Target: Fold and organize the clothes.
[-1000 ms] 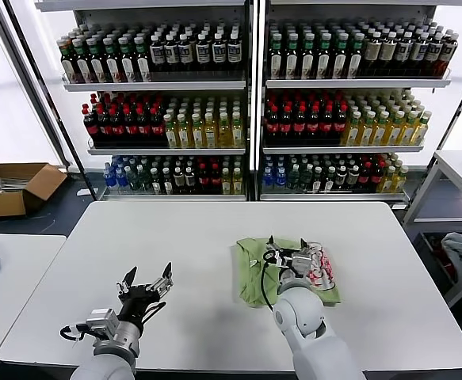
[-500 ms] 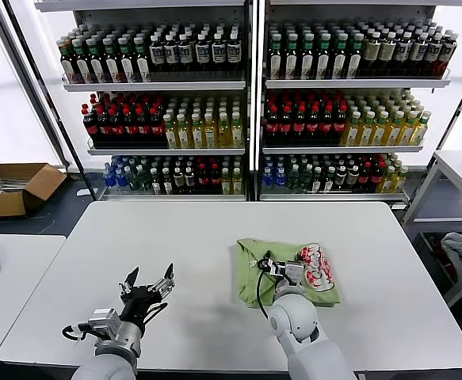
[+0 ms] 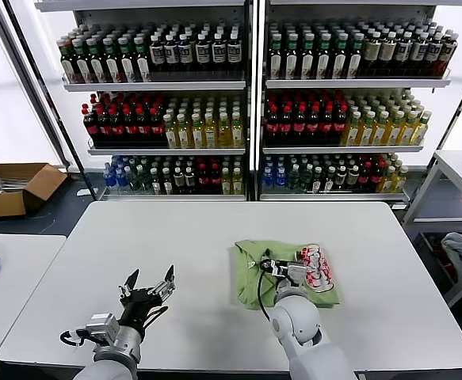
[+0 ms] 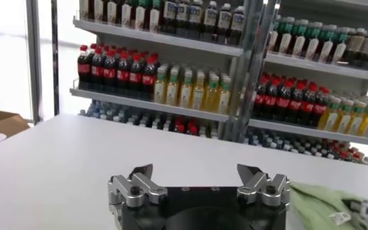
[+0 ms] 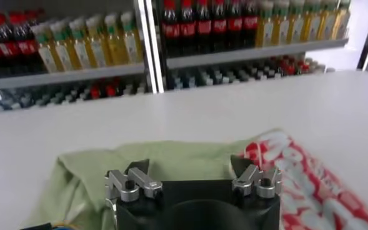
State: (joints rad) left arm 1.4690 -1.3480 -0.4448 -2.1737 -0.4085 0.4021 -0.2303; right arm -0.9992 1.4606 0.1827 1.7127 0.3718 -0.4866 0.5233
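Polo shirt (image 3: 286, 273), folded into a compact green bundle with its red-and-white patch (image 3: 316, 267) uppermost, lay on the table (image 3: 199, 245) right of centre. Right gripper (image 3: 282, 271), fingers apart and empty, had moved down toward the bundle over the last second. Left gripper (image 3: 147, 289), also spread, hovered well apart.

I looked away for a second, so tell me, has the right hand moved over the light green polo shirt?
Yes. The right hand, open, has moved down, over the light green polo shirt.
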